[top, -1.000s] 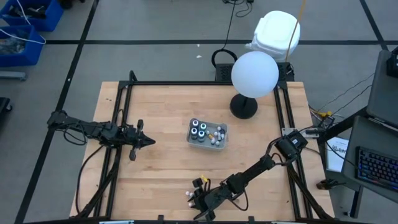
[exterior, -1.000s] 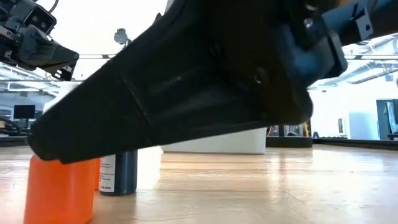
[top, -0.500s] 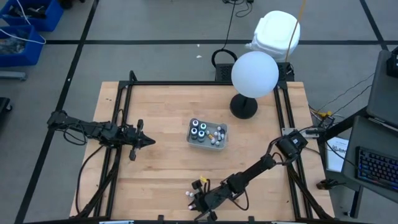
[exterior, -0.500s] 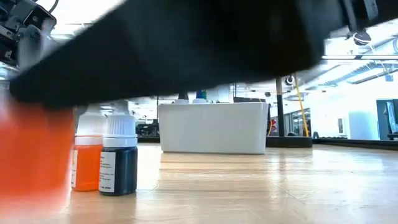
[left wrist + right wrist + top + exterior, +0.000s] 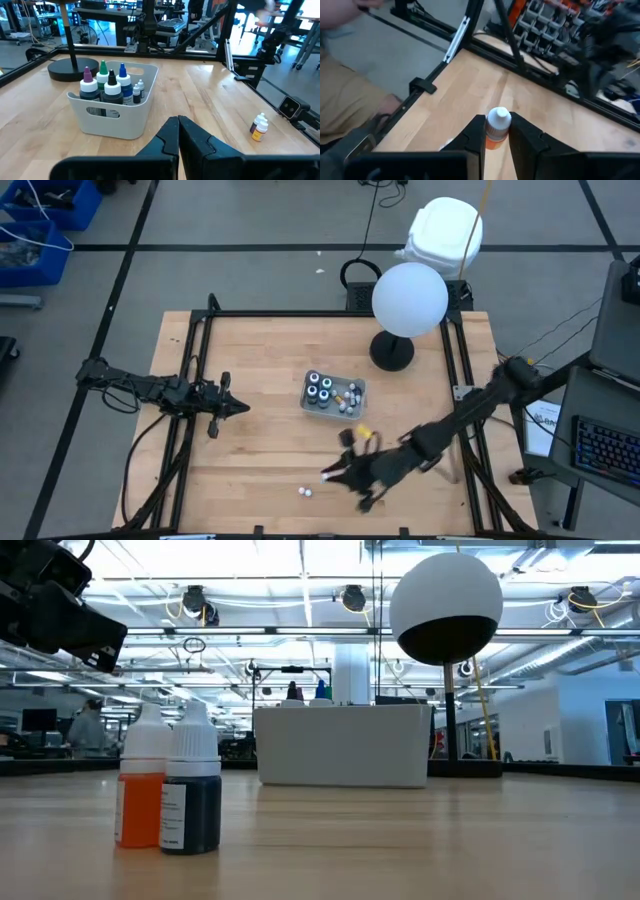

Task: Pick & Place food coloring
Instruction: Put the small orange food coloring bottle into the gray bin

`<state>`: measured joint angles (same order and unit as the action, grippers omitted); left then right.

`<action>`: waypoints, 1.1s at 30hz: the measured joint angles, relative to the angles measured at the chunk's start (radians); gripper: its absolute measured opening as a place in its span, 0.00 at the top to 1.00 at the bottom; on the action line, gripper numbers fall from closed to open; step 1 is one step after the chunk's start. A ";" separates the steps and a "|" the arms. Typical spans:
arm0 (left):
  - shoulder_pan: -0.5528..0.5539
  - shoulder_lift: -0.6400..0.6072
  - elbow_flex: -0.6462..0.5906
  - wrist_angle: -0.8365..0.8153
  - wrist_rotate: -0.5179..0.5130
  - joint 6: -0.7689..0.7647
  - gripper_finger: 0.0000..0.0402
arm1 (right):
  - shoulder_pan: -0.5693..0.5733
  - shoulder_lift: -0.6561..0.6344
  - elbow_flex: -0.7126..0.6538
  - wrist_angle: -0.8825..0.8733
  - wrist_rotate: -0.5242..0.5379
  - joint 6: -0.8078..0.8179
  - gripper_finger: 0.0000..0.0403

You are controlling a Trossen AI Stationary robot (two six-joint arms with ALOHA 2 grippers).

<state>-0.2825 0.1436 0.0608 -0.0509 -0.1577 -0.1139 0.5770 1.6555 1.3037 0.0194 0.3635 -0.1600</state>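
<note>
We see the right gripper [image 5: 335, 472] low and right of centre in the high view, clenched on a small orange bottle [image 5: 497, 129] with a white cap, gripped between its fingers [image 5: 475, 134]. Two more bottles [image 5: 170, 785], one orange and one dark, both white-capped, stand touching at the lower left of the low view. The tray [image 5: 334, 411] at the table's centre holds dark bottles with coloured tips. The left gripper [image 5: 238, 407] waits at mid-left, pinched together on nothing.
</note>
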 joint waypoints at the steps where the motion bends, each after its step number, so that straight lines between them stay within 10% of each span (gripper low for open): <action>1: 0.000 0.000 0.000 0.000 0.000 0.000 0.98 | 0.000 -0.054 -0.048 0.011 0.001 -0.001 0.87; 18: 0.000 0.000 0.000 -0.009 0.001 -0.047 0.98 | 0.032 -1.003 -0.961 0.270 0.295 0.235 0.88; 26: 0.000 0.000 0.000 -0.033 0.001 -0.054 0.97 | 0.029 -1.161 -1.161 0.386 0.437 0.266 0.88; 33: 0.000 0.000 0.000 -0.021 -0.003 -0.048 0.97 | -0.096 -1.038 -1.140 0.505 0.438 0.272 0.88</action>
<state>-0.2824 0.1438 0.0608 -0.0722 -0.1610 -0.1614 0.4808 0.6174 0.1635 0.5242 0.8016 0.1120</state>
